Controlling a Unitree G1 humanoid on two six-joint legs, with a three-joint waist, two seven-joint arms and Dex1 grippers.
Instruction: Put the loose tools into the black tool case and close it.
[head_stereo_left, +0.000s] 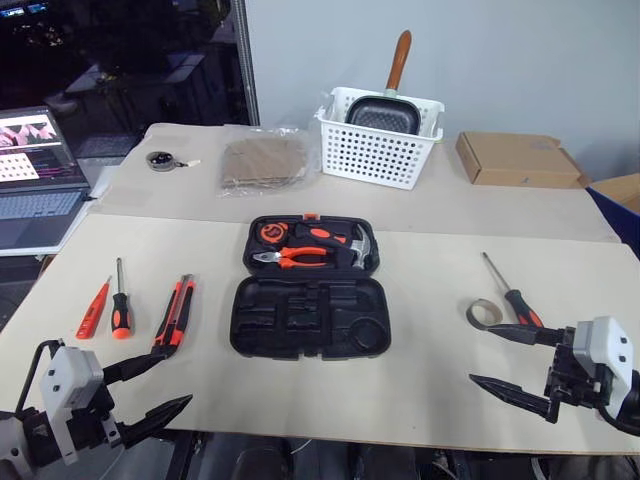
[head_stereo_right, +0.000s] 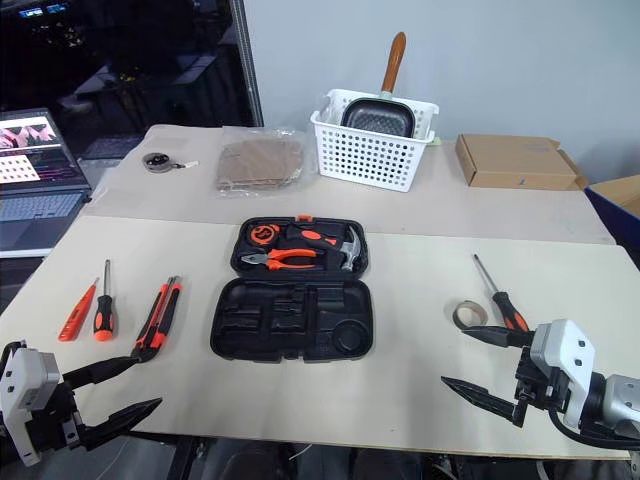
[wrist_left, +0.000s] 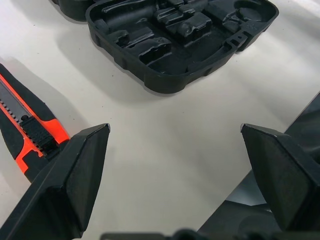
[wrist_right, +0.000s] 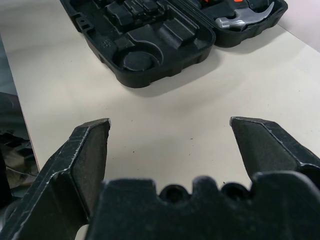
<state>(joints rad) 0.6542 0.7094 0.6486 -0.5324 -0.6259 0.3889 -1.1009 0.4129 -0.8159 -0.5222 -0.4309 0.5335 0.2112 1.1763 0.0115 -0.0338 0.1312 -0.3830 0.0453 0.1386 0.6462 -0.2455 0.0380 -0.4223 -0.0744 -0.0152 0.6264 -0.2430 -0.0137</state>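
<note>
Black tool case (head_stereo_left: 309, 316) lies open btwn both empty, wide-apart pincers (head_stereo_left: 160, 386) (head_stereo_left: 507, 358).

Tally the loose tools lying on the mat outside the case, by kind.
Screwdrivers: 3 (tester screwdriver, short screwdriver, long screwdriver)
Utility knife: 1
Tape roll: 1
Total: 5

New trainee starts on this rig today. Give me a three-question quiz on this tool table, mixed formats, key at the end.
1. True or false: the black tool case lies open.
2. Which tool lies nearest the left gripper? A utility knife B tester screwdriver C hammer
3. What lies beside the long-shafted screwdriver, near the right gripper?

Key: 1 true. 2 A. 3 the grey tape roll.
</note>
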